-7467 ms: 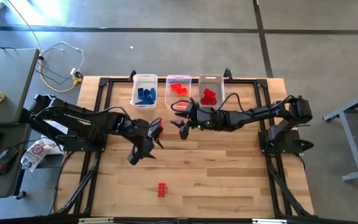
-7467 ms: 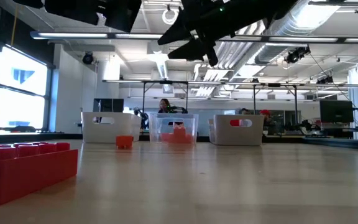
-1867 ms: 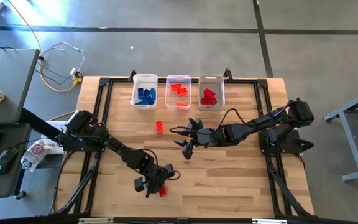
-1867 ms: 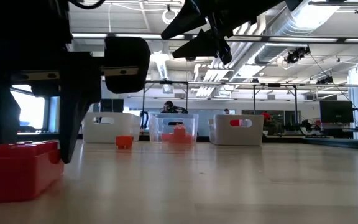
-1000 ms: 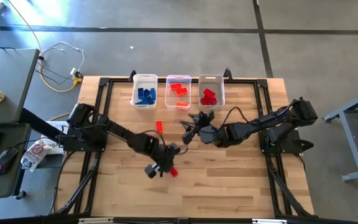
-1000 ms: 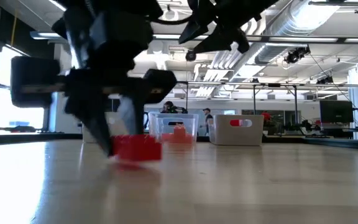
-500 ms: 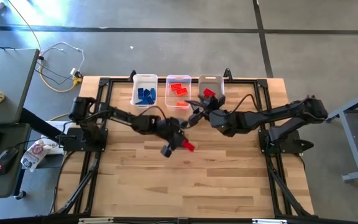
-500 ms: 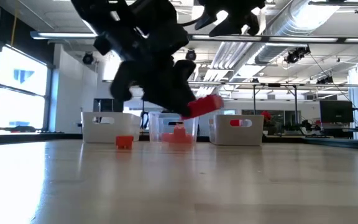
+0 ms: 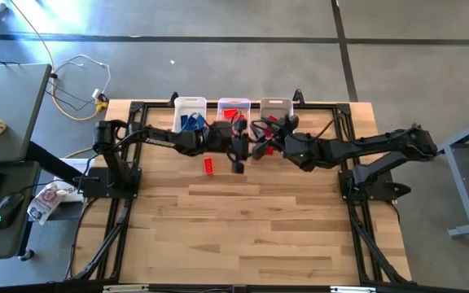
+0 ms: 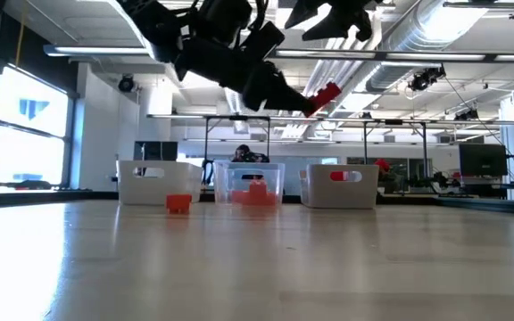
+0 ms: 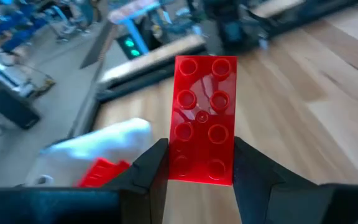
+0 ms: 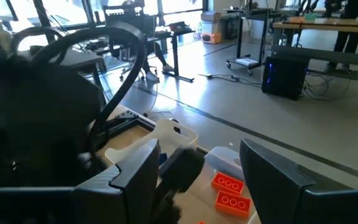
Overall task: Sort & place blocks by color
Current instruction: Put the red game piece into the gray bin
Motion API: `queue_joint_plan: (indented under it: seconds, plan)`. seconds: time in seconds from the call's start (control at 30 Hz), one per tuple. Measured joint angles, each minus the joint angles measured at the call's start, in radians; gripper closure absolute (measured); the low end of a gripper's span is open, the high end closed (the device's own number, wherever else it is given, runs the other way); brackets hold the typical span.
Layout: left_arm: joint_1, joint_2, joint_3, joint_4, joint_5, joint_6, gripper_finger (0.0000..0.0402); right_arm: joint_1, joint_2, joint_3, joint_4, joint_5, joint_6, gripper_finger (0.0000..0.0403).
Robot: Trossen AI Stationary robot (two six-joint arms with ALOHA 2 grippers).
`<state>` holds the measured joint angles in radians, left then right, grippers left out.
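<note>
A red block (image 11: 202, 106) hangs high over the table, in front of the three white bins at the far edge, with my left gripper (image 11: 199, 144) shut on it. In the low view the block (image 10: 327, 94) shows above the right-hand bin (image 10: 339, 185), which holds red blocks. My right gripper (image 12: 199, 147) stands open close beside it, high above the bins (image 9: 259, 134), with nothing between its fingers. An orange block (image 9: 209, 166) lies flat on the table before the bins. My left gripper pinches the red block's two long sides (image 11: 178, 163) between its two fingers, near one end. The rest of the block sticks out beyond the fingertips, its studded face toward the wrist camera. The block is tilted and lifted clear of the table.
The left bin (image 9: 190, 120) holds blue blocks, the middle bin (image 9: 233, 110) orange ones, the right bin (image 9: 277, 110) red ones. Both arms meet closely in front of the bins. Bare wood (image 9: 243, 228) stretches toward the near edge.
My left gripper has carried the red block up from just above the table's middle toward the far edge and somewhat to the right, up to the bins; the block now hangs much higher. My right gripper has drawn back toward the far edge, over the bins.
</note>
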<state>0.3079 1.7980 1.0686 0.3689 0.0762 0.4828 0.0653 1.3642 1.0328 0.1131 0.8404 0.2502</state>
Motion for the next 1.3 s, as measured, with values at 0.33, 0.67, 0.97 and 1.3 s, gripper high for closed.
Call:
queue_joint_plan:
  seconds: [0.33, 0.67, 0.97, 1.3]
  plan:
    - [0.148, 0.022, 0.124, -0.006, -0.001, 0.007, 0.0284, 0.001, -0.028, 0.000, -0.003, -0.013, -0.084, 0.0192]
    - [0.282, 0.204, 0.329, 0.055, 0.065, -0.080, 0.0284, 0.000, -0.028, 0.000, -0.051, -0.012, -0.094, 0.0192]
    - [0.296, 0.362, 0.462, 0.048, 0.069, -0.108, 0.0284, 0.000, -0.027, 0.000, -0.126, 0.025, -0.067, 0.0192]
    - [0.322, 0.437, 0.507, 0.041, 0.066, -0.084, 0.0284, 0.000, -0.027, 0.000, -0.125, 0.026, -0.050, 0.0192]
